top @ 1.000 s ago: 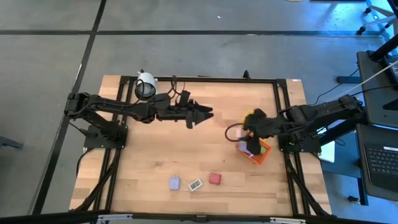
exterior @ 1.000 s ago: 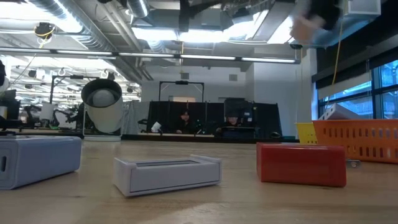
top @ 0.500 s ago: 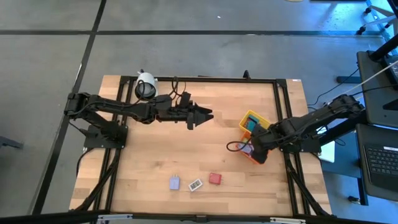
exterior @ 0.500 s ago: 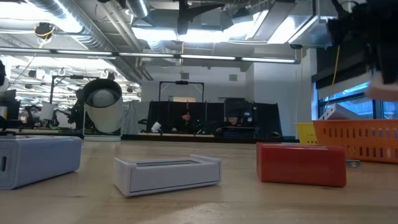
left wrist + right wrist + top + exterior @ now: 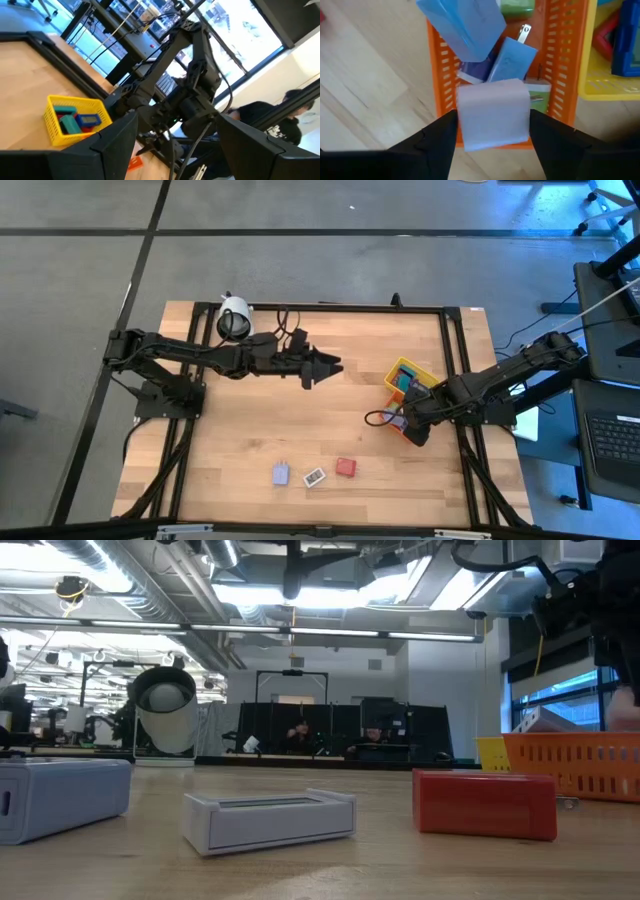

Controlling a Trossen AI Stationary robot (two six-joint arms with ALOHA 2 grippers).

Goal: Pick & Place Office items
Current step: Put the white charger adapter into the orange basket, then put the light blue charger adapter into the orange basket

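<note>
1. Overhead, the left gripper (image 5: 335,364) hangs above the middle of the table (image 5: 330,450) with its fingers apart and nothing between them. The right gripper (image 5: 407,426) sits over the orange bin (image 5: 412,432) at the right side, just beside the yellow bin (image 5: 400,366). Three office items lie near the front edge: a lavender block (image 5: 282,473), a white piece (image 5: 314,477) and a red block (image 5: 346,467).
2. At table height, the lavender block (image 5: 60,797), white piece (image 5: 270,817) and red block (image 5: 484,804) rest in a row; the orange bin (image 5: 575,764) stands at the right.
3. From the left wrist, the yellow bin (image 5: 52,122) holds teal, blue and red pieces.
4. From the right wrist, a pale lavender block (image 5: 493,114) sits between the fingers (image 5: 436,137) over the orange bin (image 5: 438,72); whether they grip it I cannot tell.
</note>
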